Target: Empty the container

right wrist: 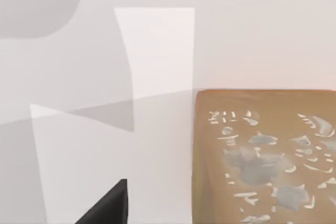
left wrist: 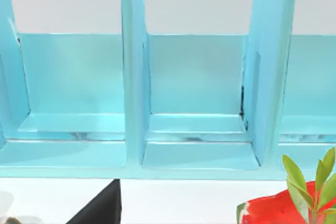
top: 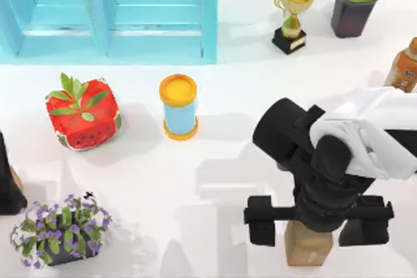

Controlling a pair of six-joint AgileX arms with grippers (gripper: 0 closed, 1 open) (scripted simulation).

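Note:
A turquoise container (top: pixel 111 11) with upright dividers stands at the back left. In the left wrist view the container's (left wrist: pixel 197 87) compartments hold nothing. A brown box (top: pixel 307 249) with pale print on its top (right wrist: pixel 262 156) rests on the table near the front right. My right gripper (top: pixel 315 222) hangs directly over it, open, one black finger on each side of the box and clear of it. One right finger (right wrist: pixel 107 205) shows beside the box. My left arm (top: pixel 6 183) is parked at the table's left edge, with one finger (left wrist: pixel 102 208) facing the container.
A watermelon-patterned planter (top: pixel 83 114) and a blue canister with a yellow lid (top: pixel 178 107) stand mid-table. At the back right are a gold trophy (top: pixel 294 11), a dark potted plant (top: pixel 355 4) and an orange bottle (top: pixel 405 66). A purple-flowered plant (top: pixel 58 229) sits front left.

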